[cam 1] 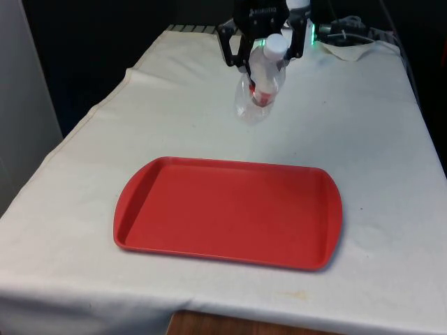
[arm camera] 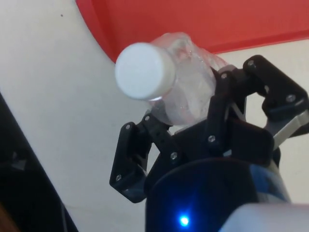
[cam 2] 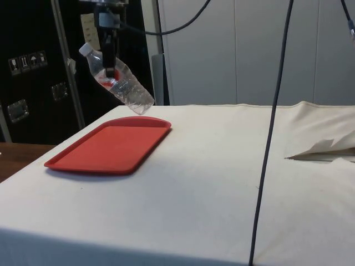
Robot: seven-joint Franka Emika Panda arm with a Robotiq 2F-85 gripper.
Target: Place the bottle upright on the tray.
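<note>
- White cloth draped over the whole table, hanging past the table's near edge in the front view, creased and folded into a raised ridge in the side view.
- Strip of brown wooden table edge showing below the cloth's hem.
- Dark cable hanging straight down in front of the cloth in the side view.
- Dark cabinet behind the cloth's far end, with small labels on its door.

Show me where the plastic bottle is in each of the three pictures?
Front view: bottle held in the claw, above the cloth beyond the red tray.
Side view: bottle tilted in the air, above the tray's far end.
Wrist view: bottle, white cap nearest.
Shared landmark: the tray.
</note>
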